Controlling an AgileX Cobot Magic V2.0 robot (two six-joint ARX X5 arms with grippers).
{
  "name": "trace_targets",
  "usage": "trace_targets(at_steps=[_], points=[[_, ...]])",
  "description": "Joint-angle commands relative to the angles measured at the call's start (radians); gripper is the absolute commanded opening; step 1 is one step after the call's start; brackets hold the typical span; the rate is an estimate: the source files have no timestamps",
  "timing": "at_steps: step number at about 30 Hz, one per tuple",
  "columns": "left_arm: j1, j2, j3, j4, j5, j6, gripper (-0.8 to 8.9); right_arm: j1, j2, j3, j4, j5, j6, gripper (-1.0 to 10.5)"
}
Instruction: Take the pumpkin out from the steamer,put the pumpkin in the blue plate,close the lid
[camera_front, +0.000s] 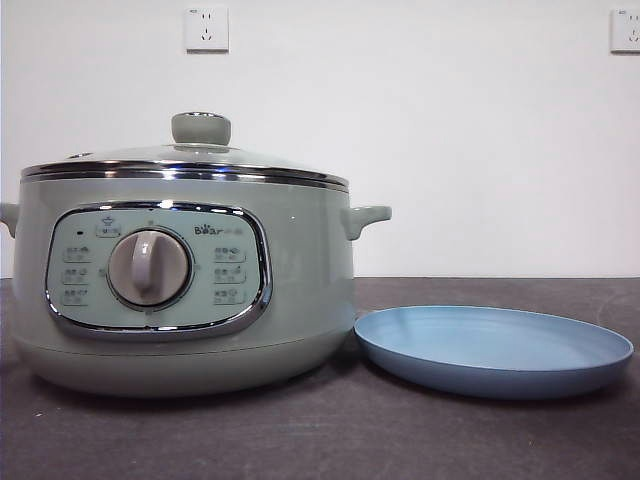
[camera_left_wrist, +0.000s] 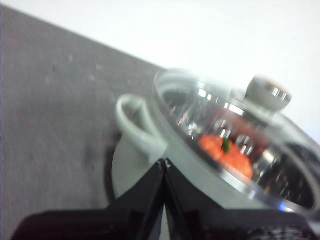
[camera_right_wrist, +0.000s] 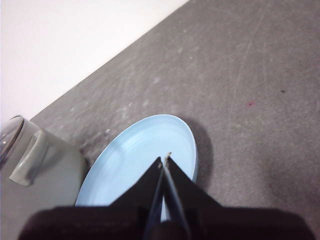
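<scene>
Front view shows the steamer (camera_front: 185, 290) on the dark tabletop (camera_front: 320, 440) with the lid (camera_front: 190, 160) closed on it, and the blue plate (camera_front: 495, 350) empty just beside it. Through the glass, the pumpkin (camera_left_wrist: 227, 152) sits inside. Left gripper (camera_left_wrist: 165, 162) is off to the side of the steamer, fingers clenched together; right gripper (camera_right_wrist: 165, 159) is off to the side of the plate, likewise clenched.

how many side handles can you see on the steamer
2. In the front view, one handle sticks out on the side of the steamer toward the blue plate; the other handle sits at the opposite side, cut off by the picture's edge.
</scene>
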Motion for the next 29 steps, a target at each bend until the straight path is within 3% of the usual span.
trace_targets(at_steps=[1, 12, 19, 25, 29], points=[[0.002, 0.025, 0.063, -0.015, -0.019, 0.006, -0.08, 0.001, 0.018, 0.066, -0.011, -0.002, 0.005, -0.2], [0.002, 0.323, 0.348, -0.071, -0.037, 0.149, -0.08, 0.001, 0.254, 0.363, -0.082, -0.003, -0.135, -0.2], [0.002, 0.493, 0.538, -0.124, -0.03, 0.256, -0.08, 0.001, 0.452, 0.562, -0.113, -0.105, -0.281, -0.2], [0.002, 0.592, 0.649, -0.16, 0.102, 0.279, -0.06, 0.001, 0.598, 0.708, -0.148, -0.184, -0.46, 0.1], [0.002, 0.643, 0.686, -0.167, 0.152, 0.278, 0.03, 0.001, 0.68, 0.783, -0.212, -0.184, -0.568, 0.5]])
